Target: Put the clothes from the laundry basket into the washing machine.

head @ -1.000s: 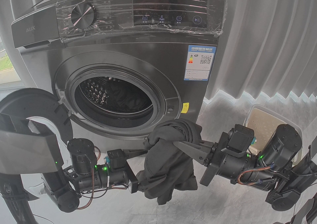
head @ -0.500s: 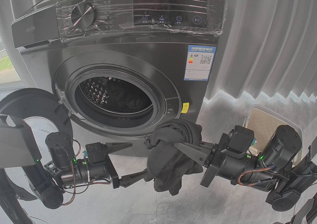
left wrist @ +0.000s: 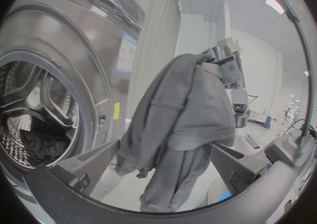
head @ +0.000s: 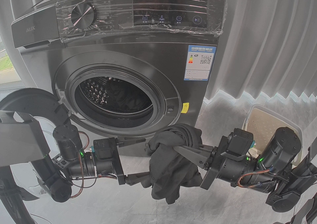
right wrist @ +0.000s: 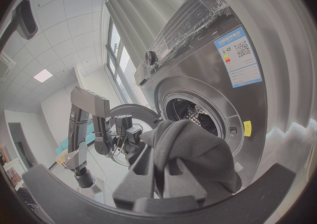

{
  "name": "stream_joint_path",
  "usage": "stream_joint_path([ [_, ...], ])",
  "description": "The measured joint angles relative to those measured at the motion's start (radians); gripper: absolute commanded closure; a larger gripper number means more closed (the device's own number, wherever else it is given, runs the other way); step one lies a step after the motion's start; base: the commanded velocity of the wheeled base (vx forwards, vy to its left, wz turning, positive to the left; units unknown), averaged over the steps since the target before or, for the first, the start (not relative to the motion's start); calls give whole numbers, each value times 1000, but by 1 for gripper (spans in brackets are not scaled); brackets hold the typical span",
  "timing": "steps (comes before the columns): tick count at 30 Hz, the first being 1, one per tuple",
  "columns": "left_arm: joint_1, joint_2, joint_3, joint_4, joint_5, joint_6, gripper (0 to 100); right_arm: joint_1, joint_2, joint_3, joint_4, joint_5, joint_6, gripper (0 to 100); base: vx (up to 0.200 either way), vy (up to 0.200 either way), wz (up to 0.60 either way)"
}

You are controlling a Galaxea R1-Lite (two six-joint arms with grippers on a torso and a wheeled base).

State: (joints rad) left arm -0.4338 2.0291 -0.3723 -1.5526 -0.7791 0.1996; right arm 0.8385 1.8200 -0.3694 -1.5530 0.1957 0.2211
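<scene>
Dark cloth is held up in the head view, pinched tight in the right pincer. Most of it is left hanging below that pincer. The left pincer is spread wide just beside the cloth, and nothing is gripped in it. The washing machine is seen behind both pincers, with its door swung open. Some dark clothes are already lying in the drum. The laundry basket is seen behind the right pincer. Its pale bottom looks bare, though part of it is hidden by the arm.

In the left wrist view, the cloth is hung between the two spread fingers of the left pincer and is not squeezed by them. The drum is seen off to one side, well apart from the cloth.

In the right wrist view, the cloth is bunched over the shut right pincer. The drum is seen ahead of it and is not reached yet.

Part of the job is judged done, since clothes are in the drum. This cloth is yet to be carried inside and let go. It may well be the last piece.
</scene>
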Motion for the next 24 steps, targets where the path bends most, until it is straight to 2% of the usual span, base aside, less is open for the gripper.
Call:
stream_joint_path([
  [4,-31,25,5,0,-35,9,0,0,0,-3,0,0,0,100,0,0,0],
  [14,-99,65,9,0,-50,2,0,-1,2,-6,0,0,1,100,0,0,0],
  [24,-103,79,-29,2,-33,-2,0,7,10,-6,0,0,1,100,0,0,0],
])
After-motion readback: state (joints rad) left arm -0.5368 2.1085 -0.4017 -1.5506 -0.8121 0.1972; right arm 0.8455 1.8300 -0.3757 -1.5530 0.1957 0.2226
